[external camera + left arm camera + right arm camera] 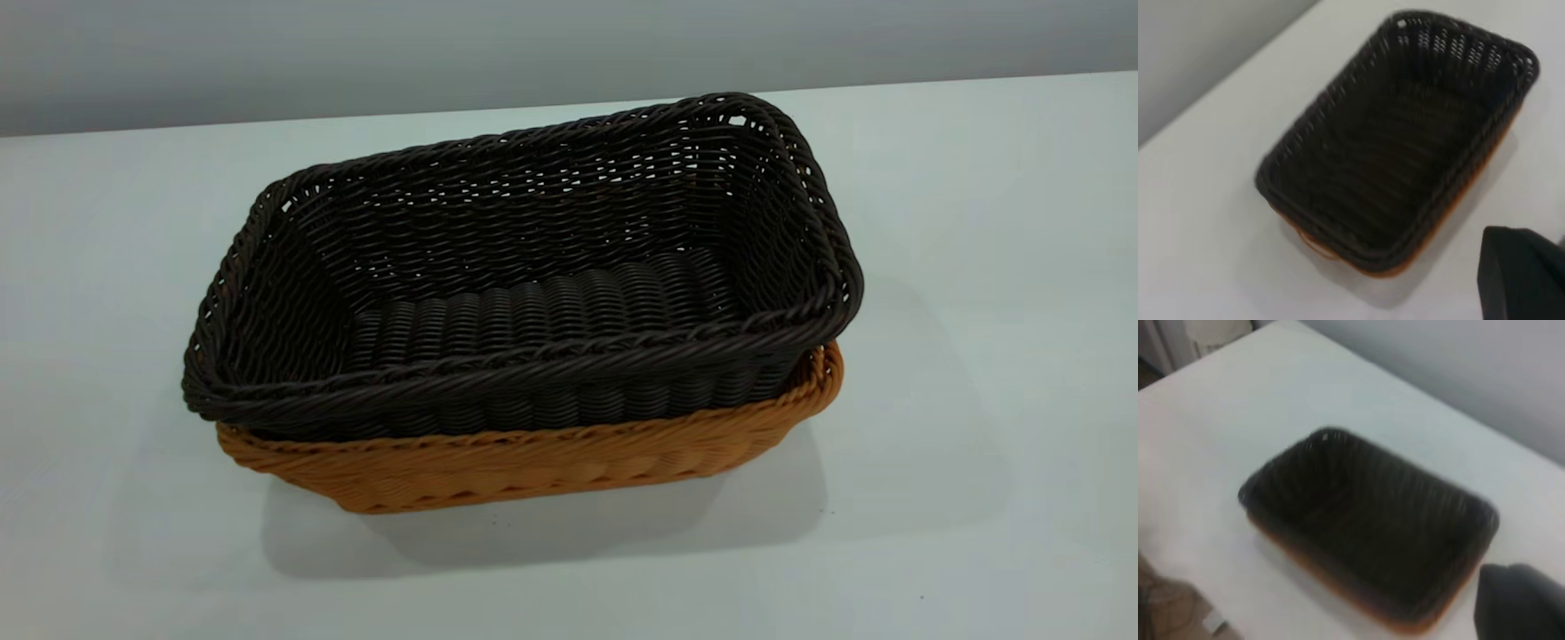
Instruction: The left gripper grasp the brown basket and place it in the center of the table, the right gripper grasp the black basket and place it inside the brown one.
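Note:
The black basket (533, 293) sits nested inside the brown basket (533, 462) in the middle of the table (978, 267). Only the brown basket's lower wall and part of its rim show under the black one. No gripper shows in the exterior view. In the left wrist view the nested baskets (1405, 133) lie below and away from the left gripper (1521, 273), of which only a dark blurred part shows. In the right wrist view the black basket (1371, 520) rests in the brown basket (1338, 593), apart from the right gripper (1518, 603), also only a dark blurred part.
A pale wall (356, 53) runs behind the table's far edge. In the right wrist view some pale furniture (1211, 333) stands beyond the table and a brownish object (1165, 607) lies past its near corner.

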You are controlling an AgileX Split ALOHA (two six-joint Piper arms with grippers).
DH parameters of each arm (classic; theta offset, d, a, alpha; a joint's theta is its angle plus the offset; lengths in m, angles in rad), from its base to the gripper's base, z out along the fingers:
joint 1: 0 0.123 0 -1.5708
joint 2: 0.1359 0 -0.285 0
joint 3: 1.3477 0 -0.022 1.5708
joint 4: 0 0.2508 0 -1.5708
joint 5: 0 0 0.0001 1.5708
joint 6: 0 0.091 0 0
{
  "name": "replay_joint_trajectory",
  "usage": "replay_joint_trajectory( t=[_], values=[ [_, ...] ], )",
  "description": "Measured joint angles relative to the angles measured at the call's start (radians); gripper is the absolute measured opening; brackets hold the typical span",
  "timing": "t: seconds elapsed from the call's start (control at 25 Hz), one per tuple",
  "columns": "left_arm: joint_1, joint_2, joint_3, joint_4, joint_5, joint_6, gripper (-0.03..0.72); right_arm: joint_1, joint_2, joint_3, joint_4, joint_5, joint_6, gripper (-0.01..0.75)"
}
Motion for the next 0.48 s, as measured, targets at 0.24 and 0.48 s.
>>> replay_joint_trajectory(
  t=[0.24,0.48],
  values=[
    [0.0,0.002,0.09,-0.091,0.028,0.0,-0.001,0.0,-0.288,0.272,-0.064,0.013,0.134,0.006],
    [0.0,0.001,0.12,-0.089,0.099,0.0,-0.001,0.0,-0.522,0.472,-0.133,0.016,0.225,0.006]
  ],
)
